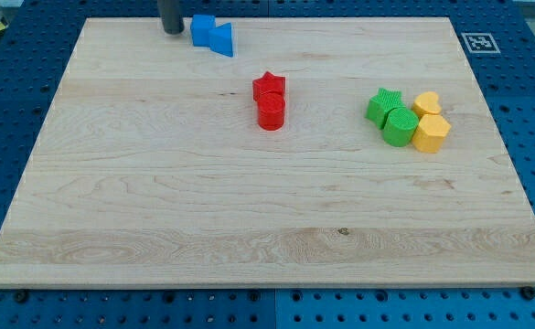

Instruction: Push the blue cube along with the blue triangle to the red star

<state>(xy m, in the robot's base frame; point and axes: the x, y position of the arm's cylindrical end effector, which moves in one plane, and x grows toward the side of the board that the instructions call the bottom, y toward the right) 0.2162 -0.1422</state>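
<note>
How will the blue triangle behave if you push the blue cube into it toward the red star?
The blue triangle touches the blue cube, so both probably slide together. Its slanted faces may let it turn or slip off sideways. It sits flat and low, so tipping seems unlikely. My tip stands just left of the cube; the red star lies lower right.

My tip [173,32] is resting at the view's top on the tabletop [157,210], just left of the blue cube [202,29], which is touching the blue triangle [221,38]. The red star [269,87] is sitting below and right of them, pressing against a red cylinder [271,113]. At the view's right, 2 green blocks [384,105] [400,126] and 2 yellow blocks [426,103] [431,132] are clustering together.
</note>
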